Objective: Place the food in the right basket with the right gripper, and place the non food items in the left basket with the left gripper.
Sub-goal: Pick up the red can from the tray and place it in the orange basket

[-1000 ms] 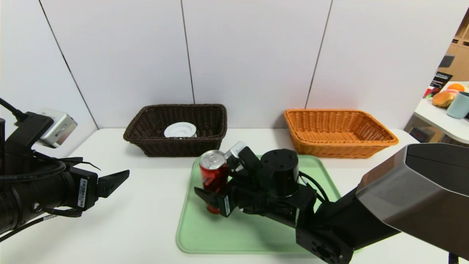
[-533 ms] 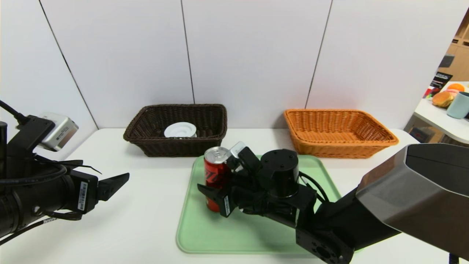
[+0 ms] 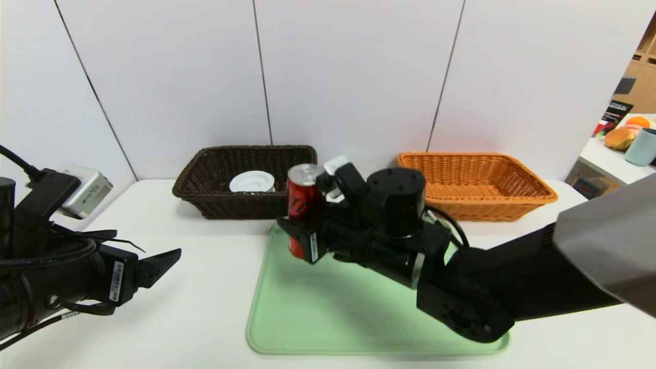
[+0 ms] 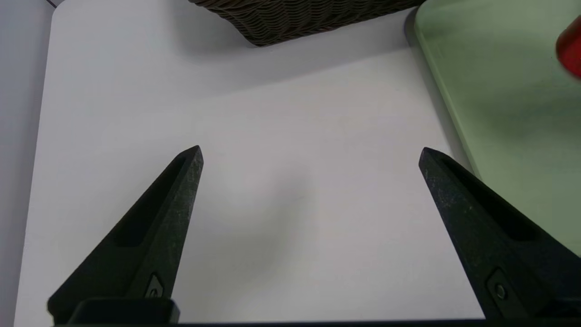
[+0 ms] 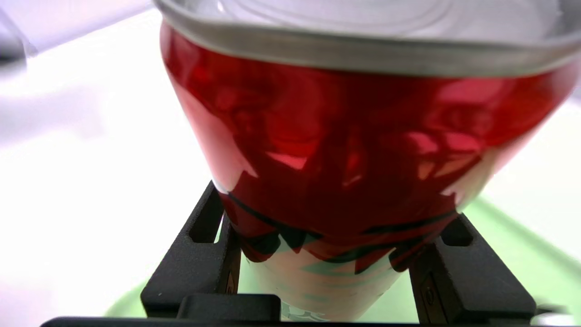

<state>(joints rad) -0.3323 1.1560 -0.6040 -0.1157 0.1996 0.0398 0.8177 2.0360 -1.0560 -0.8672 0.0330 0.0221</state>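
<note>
Centrally, the right end effector (image 3: 296, 237) clamps a red drink can (image 3: 302, 205) around its lower body and holds it upright in the air above the green tray (image 3: 328, 318) on the white table (image 3: 205, 287). Behind it, the dark brown basket (image 3: 215, 202) contains a white disc (image 3: 251, 181), with the orange basket (image 3: 476, 205) further right. Off left, the left end effector (image 4: 308, 154) hovers wide apart over bare table.

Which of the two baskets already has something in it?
The dark brown basket, the one on the robot's left: a white disc lies inside. The orange basket shows only bare weave.
</note>
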